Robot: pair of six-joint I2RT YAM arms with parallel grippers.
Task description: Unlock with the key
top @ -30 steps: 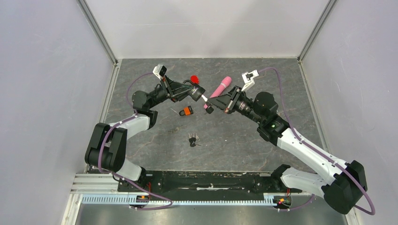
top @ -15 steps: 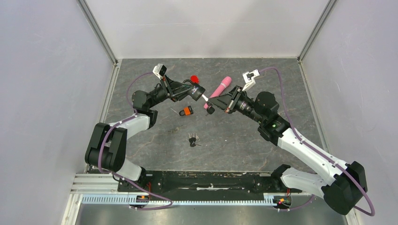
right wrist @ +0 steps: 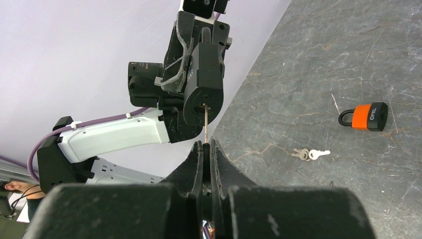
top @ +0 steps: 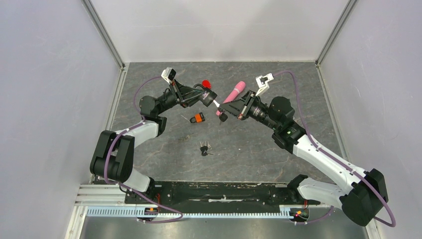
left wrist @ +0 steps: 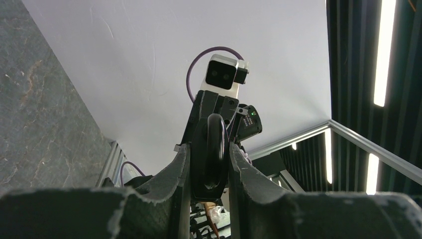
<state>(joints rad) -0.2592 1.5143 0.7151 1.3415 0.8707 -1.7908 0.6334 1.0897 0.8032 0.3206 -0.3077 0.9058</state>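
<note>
Key point(right wrist: 205, 124) stands with its tip in the keyway on the bottom face of the black padlock point(right wrist: 204, 84), the thin metal blade bridging the short gap between the two grippers, above the table and near its middle. Right gripper point(right wrist: 206, 149) is clenched on the key's head, fingers pressed together with the blade showing beyond them. Left gripper point(left wrist: 209, 149) grasps the black padlock by its flat sides, one finger point(left wrist: 180, 172) on each side, with the body sitting upright between them; in the left wrist view the lock fills the space between the fingers and hides the key. From the top camera the two arms meet tip to tip over the dark grey stone-pattern table point(top: 259, 144), with the lock on the left and the key on the right. An orange padlock point(top: 199, 118) lies flat on the table just below the left gripper, shackle pointing left, apart from both grippers. A pair of small silver keys point(right wrist: 309, 154) lies near it, and a bunch of dark-headed keys point(top: 204, 148) lies further toward the arm bases. A pink cylindrical object point(top: 234, 93) lies slantwise behind the right gripper. A small red object point(top: 206, 83) sits behind the left gripper, partly hidden.
</note>
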